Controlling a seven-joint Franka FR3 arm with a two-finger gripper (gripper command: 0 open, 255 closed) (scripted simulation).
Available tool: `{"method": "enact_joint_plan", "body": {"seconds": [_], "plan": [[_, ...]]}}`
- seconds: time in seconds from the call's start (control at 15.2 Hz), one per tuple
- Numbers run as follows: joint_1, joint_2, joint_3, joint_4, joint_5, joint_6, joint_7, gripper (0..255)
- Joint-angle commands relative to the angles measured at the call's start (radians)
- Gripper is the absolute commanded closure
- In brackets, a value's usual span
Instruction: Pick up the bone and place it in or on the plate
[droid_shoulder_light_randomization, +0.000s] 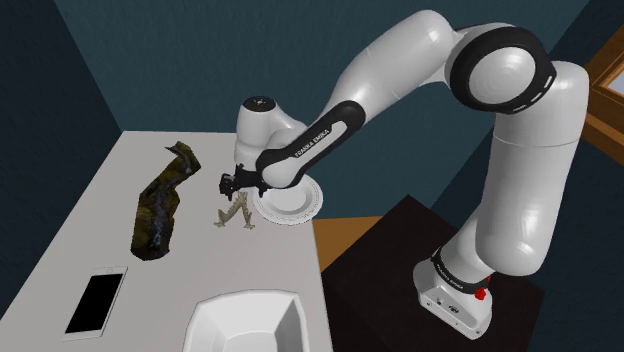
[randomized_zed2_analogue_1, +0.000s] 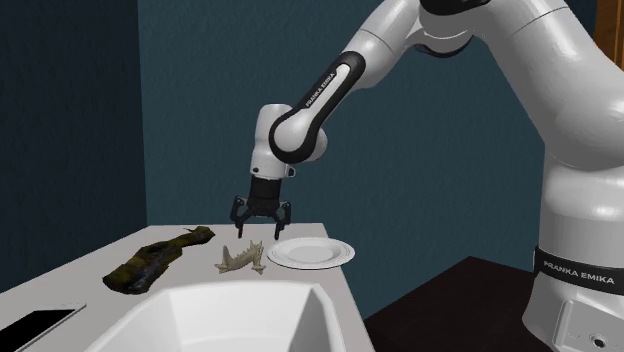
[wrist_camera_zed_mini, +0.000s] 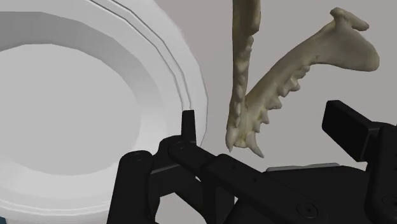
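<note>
Pretty simple moment: the hand (randomized_zed2_analogue_1: 261, 215) is hung just above the bone (randomized_zed2_analogue_1: 243, 259), wide open, with nothing gripped. In the wrist view the toothed bone is framed between the two black fingers (wrist_camera_zed_mini: 347, 127) and isn't touched by either. The bone is laid flat on the light bench (randomized_zed2_analogue_1: 70, 285), just beside the white plate (randomized_zed2_analogue_1: 312, 252), on the plate's left in the shoulder view. Whether the rim is touched can't be told. Further left in that view, a dark mottled lump (droid_shoulder_light_randomization: 160, 205) is stretched along the bench. At the near end, a phone (droid_shoulder_light_randomization: 97, 300) with a black screen and a white basin (droid_shoulder_light_randomization: 245, 325) are set side by side.
</note>
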Motion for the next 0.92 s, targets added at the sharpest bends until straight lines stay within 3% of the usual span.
{"method": "enact_joint_plan", "body": {"seconds": [0.0, 0.26, 0.79, 0.86], "plan": [[0.010, 0.025, -0.011, 0.007, -0.014, 0.018, 0.012, 0], [0.032, 0.082, -0.035, 0.027, -0.040, 0.055, 0.031, 0], [0.032, 0.082, -0.035, 0.027, -0.040, 0.055, 0.030, 0], [0.032, 0.082, -0.035, 0.027, -0.040, 0.055, 0.030, 255]]}}
